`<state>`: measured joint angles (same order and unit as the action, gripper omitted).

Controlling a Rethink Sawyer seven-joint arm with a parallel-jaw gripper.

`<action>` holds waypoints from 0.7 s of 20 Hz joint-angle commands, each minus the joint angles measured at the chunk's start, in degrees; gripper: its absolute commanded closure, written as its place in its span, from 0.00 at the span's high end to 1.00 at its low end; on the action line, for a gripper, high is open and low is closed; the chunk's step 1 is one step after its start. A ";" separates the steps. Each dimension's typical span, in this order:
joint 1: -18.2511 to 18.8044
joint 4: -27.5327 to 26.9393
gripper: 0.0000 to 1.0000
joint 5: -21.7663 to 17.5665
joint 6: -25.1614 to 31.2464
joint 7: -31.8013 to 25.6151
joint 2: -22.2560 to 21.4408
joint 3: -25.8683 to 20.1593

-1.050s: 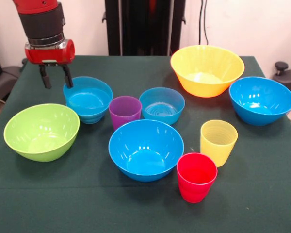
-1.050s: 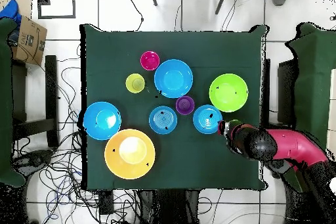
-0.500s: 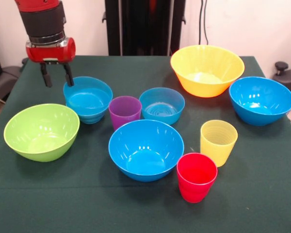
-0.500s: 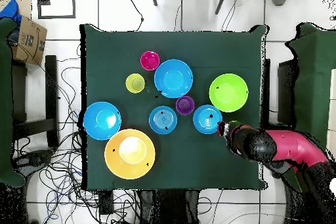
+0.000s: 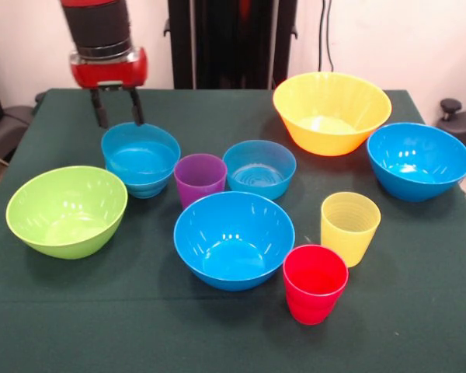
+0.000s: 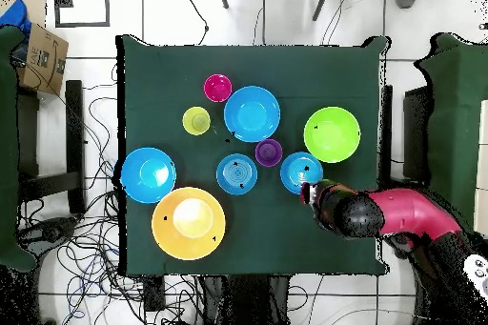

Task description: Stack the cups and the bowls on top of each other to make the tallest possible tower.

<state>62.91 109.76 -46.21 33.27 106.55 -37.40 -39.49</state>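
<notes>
My gripper [image 5: 116,109] hangs open and empty just behind the far rim of a small blue bowl [image 5: 140,159], which seems nested in another. In the overhead view the gripper [image 6: 310,192] is at that bowl's [image 6: 300,172] edge. Beside it stand a purple cup [image 5: 200,177] and another small blue bowl [image 5: 259,168]. A lime green bowl [image 5: 66,210] sits at the left and a large blue bowl [image 5: 234,239] in the middle. The big yellow bowl [image 5: 332,111] and a second large blue bowl [image 5: 418,160] are at the right. A yellow cup [image 5: 349,227] and a red cup [image 5: 314,283] stand near the front.
All pieces stand on a dark green cloth-covered table [image 5: 101,311]. Cables and a cardboard box [image 6: 43,54] lie on the floor around the table. The red arm [image 6: 410,216] reaches in over the table's edge.
The gripper has moved from beside the small blue bowl to behind its far rim, rightward in the front view, still open. No cup or bowl has moved.
</notes>
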 commanded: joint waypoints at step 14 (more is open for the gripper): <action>-12.30 4.84 1.00 -1.83 -10.00 7.86 -2.10 9.35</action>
<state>53.14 112.59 -46.01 28.09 106.58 -39.87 -35.46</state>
